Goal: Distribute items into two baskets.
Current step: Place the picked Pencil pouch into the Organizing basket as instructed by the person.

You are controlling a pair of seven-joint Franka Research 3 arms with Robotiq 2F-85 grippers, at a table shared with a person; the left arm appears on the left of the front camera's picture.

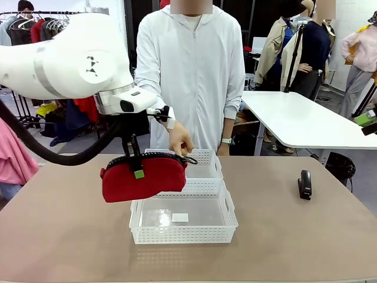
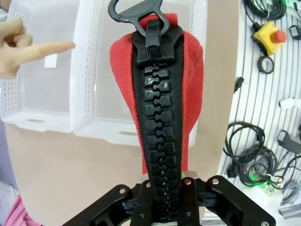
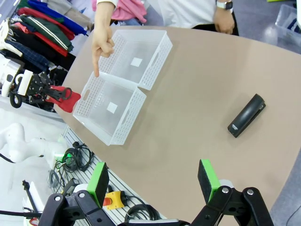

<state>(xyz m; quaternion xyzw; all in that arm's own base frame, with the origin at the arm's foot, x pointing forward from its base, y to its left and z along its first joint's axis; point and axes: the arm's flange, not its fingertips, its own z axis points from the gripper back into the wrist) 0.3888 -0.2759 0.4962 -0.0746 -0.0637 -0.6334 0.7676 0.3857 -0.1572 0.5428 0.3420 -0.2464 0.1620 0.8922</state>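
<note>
White labels [image 3: 111, 107] inside both baskets [image 3: 125, 128], unreadable; left tool [image 1: 136, 170] grips pouch [image 1: 147, 181].

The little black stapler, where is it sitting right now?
In the front view the stapler lies on the table at the robot's right, well apart from the near basket.

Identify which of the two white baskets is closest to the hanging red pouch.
The basket on the robot's side: the pouch hangs by its left edge; the other basket sits beyond, nearer the person.
</note>
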